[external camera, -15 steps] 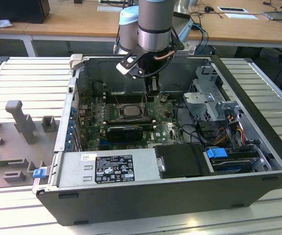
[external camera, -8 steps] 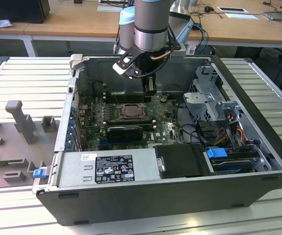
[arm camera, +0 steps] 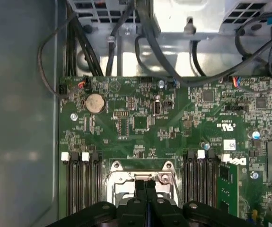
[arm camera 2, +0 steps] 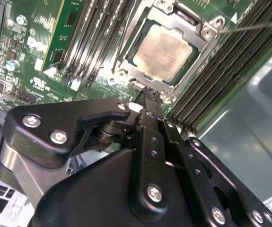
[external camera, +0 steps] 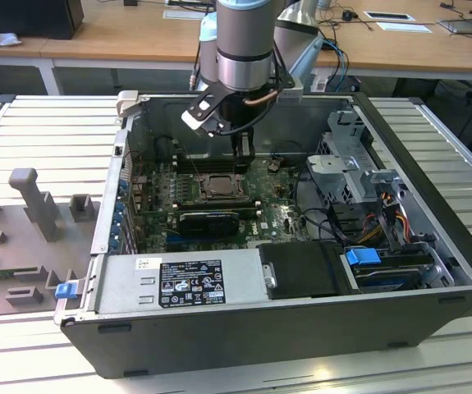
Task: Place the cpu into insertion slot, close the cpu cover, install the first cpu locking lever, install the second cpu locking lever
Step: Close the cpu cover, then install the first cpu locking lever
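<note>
The pale silvery cpu (arm camera 2: 162,47) lies flat in the insertion slot (external camera: 219,185) on the green motherboard. The silvery cpu cover (arm camera 2: 192,35) is folded down around it as a frame. A thin metal lever rod (arm camera 2: 254,26) runs off from one corner of the cover. My gripper (arm camera 2: 147,94) is shut, its black fingers pressed together with nothing between them. Its tip is at the rim of the cover, beside the cpu. In the first wrist view the gripper (arm camera: 145,185) stands over the cover's edge (arm camera: 121,178). In the exterior view the gripper (external camera: 242,150) hangs inside the open case.
Long black memory slots (arm camera 2: 98,38) flank the socket on both sides. A black card (external camera: 209,220) lies in front of it and a power supply (external camera: 190,281) nearer still. A metal drive cage (external camera: 350,164) and cables (arm camera: 173,47) crowd the exterior view's right.
</note>
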Motion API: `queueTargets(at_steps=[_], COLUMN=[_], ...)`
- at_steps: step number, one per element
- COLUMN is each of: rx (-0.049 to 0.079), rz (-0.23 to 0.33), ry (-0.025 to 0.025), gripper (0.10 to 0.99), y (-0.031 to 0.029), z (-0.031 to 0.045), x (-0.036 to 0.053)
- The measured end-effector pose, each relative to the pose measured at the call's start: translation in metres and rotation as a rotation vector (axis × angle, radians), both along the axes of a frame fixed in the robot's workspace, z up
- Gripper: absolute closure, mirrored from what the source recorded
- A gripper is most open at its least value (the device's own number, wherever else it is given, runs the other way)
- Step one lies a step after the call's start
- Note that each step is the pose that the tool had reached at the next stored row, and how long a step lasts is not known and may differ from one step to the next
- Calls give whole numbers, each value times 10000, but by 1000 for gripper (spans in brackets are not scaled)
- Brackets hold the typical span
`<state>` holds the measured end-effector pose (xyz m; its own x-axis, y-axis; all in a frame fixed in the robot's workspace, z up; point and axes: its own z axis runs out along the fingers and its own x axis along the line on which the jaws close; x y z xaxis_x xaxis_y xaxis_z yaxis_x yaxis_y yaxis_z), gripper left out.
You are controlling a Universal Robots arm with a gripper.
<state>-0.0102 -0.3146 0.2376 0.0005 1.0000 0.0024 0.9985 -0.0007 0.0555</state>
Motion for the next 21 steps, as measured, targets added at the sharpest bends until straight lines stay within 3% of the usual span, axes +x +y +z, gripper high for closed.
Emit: queueTargets(at_steps=[6,12,21], rx=[26,27,27], rz=[94,191,209], ry=[-1,1,1], gripper=[980,980,980], y=[-1,-1,-1], z=[-18,-23,-23], x=[-171,-280,-326])
